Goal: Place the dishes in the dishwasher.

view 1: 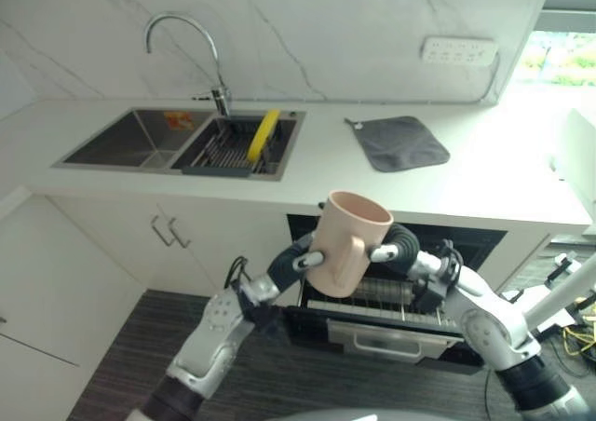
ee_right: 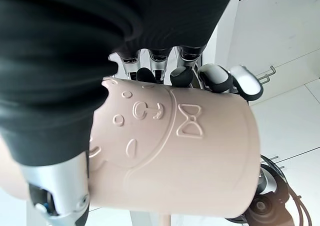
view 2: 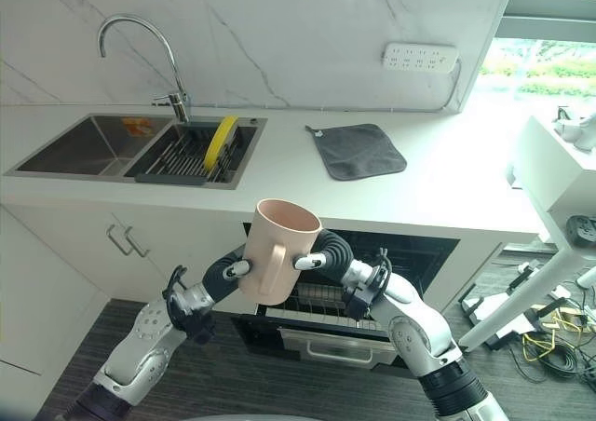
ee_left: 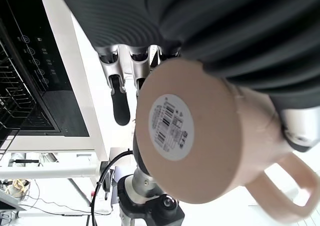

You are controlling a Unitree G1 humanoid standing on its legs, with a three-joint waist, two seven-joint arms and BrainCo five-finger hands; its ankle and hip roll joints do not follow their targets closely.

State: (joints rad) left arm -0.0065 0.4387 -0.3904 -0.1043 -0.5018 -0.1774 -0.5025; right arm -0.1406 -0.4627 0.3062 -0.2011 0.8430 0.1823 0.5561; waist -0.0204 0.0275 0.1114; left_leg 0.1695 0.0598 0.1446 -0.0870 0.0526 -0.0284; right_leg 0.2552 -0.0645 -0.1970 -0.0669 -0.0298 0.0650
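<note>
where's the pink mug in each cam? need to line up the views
Left eye view: pink mug low centre, upright, between both hands.
Right eye view: mug centre-left, before the open dishwasher.
Left wrist view: its base with a sticker, handle beside it.
Right wrist view: its embossed side.
Shared landmark: the mug's handle.

The mug's (ee_left: 200, 136) base sticker (ee_left: 171, 127) print is unreadable.

Marble wall (view 1: 326, 30) w/ outlet strip (view 1: 458, 50), white counter (view 1: 326, 174), window (view 1: 559, 58) (bright daylight), dark floor (view 1: 121, 346).
</note>
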